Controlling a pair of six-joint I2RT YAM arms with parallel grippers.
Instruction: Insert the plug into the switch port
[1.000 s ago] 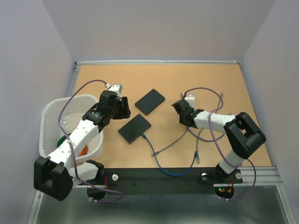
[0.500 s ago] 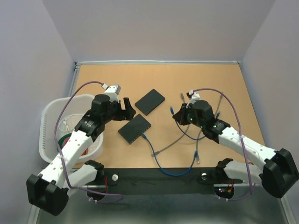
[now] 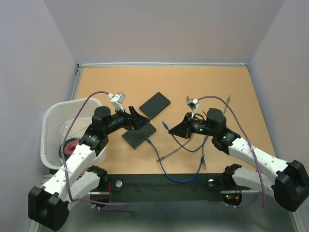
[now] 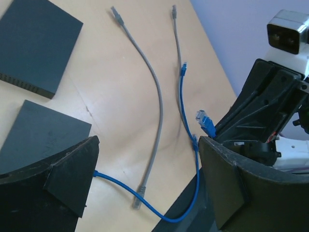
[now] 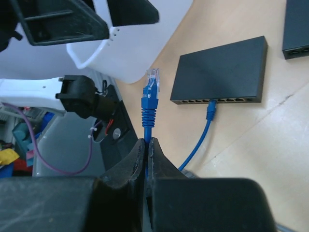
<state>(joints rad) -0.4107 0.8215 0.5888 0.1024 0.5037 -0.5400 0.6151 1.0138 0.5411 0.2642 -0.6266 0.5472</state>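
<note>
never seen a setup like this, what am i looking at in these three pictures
These are two robot arms bolted to a table's near edge. One picture looks down from above; the other two come from a camera on each wrist. On the wooden table lie two flat black network boxes, the near switch and the far switch, a grey cable, and a blue cable plugged into the near one. A white basket stands on the left. The right gripper is shut on a blue plug. The left gripper is open and empty.
</note>
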